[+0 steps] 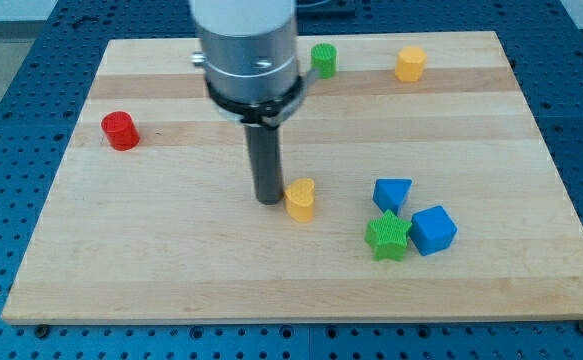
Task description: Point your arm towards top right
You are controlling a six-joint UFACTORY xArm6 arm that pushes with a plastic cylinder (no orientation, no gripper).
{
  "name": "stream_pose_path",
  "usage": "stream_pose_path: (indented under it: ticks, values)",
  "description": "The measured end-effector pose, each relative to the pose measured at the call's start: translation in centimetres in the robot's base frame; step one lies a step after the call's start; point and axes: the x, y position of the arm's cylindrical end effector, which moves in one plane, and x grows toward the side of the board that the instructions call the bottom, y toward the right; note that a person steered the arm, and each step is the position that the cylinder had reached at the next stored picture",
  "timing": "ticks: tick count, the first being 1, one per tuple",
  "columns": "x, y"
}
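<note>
my tip (269,199) stands just left of the yellow heart-shaped block (300,199); toward the view's top right, bare wooden board (471,120) lies between the green cylinder block (323,60) and yellow hexagonal block (409,64).

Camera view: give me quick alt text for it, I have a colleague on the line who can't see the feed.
My tip rests mid-board on the wooden table, just left of a yellow heart block. A blue triangle, green star and blue cube cluster lower right; a red cylinder sits far left, a green cylinder and yellow hexagon along the top.
</note>
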Motion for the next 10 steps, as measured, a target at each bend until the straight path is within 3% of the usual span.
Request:
stream_pose_path:
  ticks: [3, 4, 5, 6, 8, 10]
  values:
    - [3.3, 6.6]
    - [3.2, 2.7]
    - [0.2, -3.2]
    - [-5.0, 1.4]
    - [-12.6, 17.1]
    - [-21.6, 25.9]
